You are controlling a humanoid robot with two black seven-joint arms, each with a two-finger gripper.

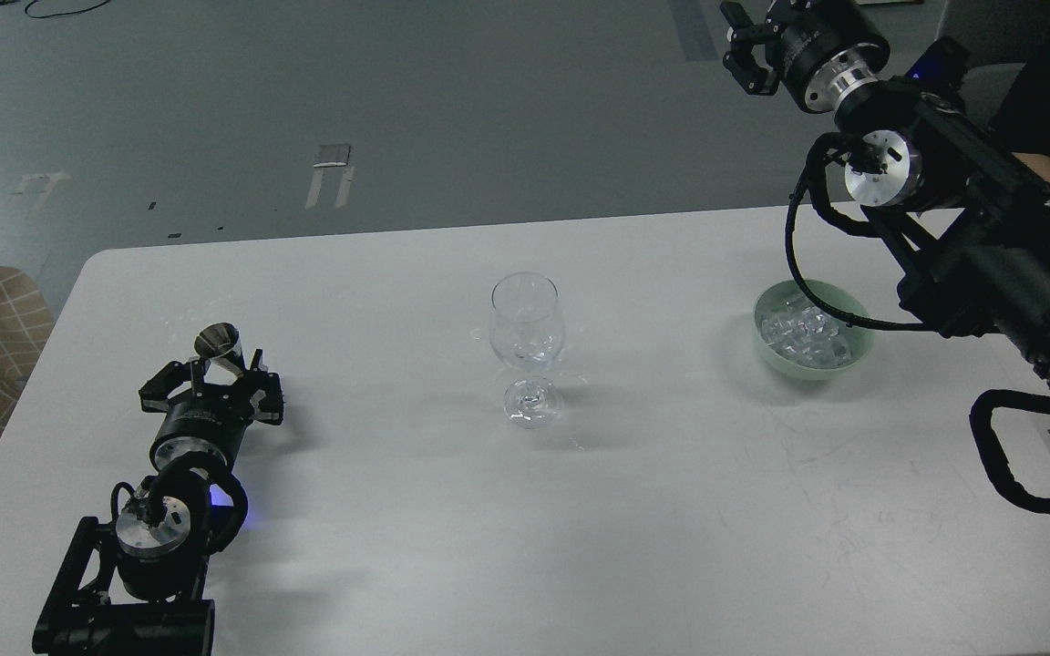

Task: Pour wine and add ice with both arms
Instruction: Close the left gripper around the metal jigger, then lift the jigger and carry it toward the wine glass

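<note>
Ice (pixel 806 330) lies heaped as small clear cubes inside a pale green bowl (pixel 856 357) that stands on the white surface (pixel 416 510), well to the right of the stemmed glass (pixel 527 339). That glass stands upright near the middle of the surface, and its bowl looks empty of liquid. Left of the glass, the left claw (pixel 215 369) rests low on the surface with its fingers spread around a small shiny metal cup (pixel 221 344); whether they press on it I cannot tell. Beyond the bowl, the right claw (pixel 744 50) hangs raised above the far edge, fingers apart and holding nothing, its black arm (pixel 981 246) crossing over the bowl's right side.
</note>
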